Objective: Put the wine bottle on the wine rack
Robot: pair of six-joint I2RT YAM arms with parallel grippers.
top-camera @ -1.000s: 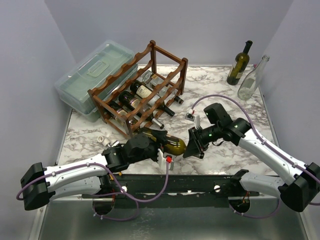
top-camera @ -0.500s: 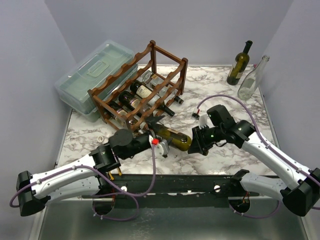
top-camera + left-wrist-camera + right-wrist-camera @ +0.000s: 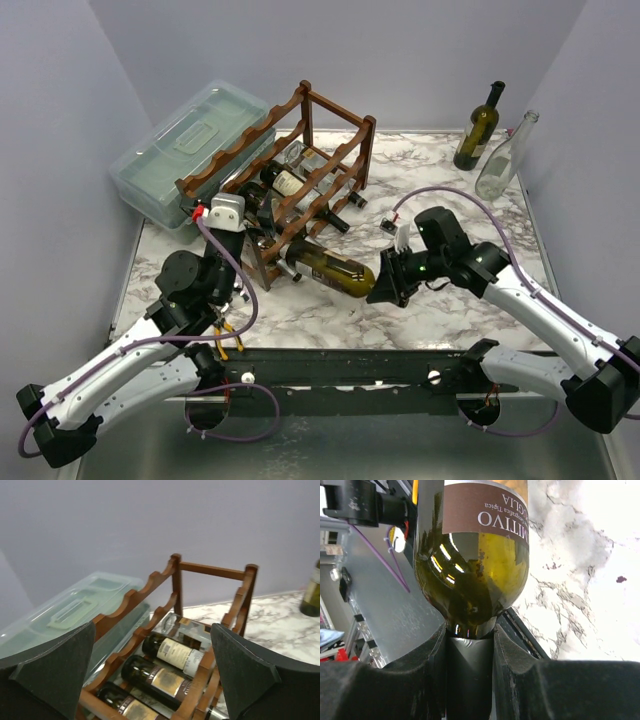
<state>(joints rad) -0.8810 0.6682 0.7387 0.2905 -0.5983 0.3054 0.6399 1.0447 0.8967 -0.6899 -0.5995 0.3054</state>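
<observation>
- The marble table (image 3: 450, 205) carries everything; your two arms reach in from its near edge.
- A translucent plastic box (image 3: 185, 145) sits at the far left, just behind the wine rack (image 3: 338, 105).
- The rack stands left of centre, with several stored bottles (image 3: 175, 655) lying in its tiers.
- Your left gripper (image 3: 152, 630) hangs above the rack's near left side with its fingers spread wide and nothing between them.
- Your right gripper (image 3: 383, 286) is low over the table. Its fingers stand a narrow way apart, with the bottle's neck clamped between them.
- The wine bottle (image 3: 335, 268) is held up off the table by your right gripper. Its base points toward the rack's near end, just beside it; you cannot tell if they touch.
- A dark green bottle (image 3: 478, 125) and a clear bottle (image 3: 505, 158) stand upright at the far right.
</observation>
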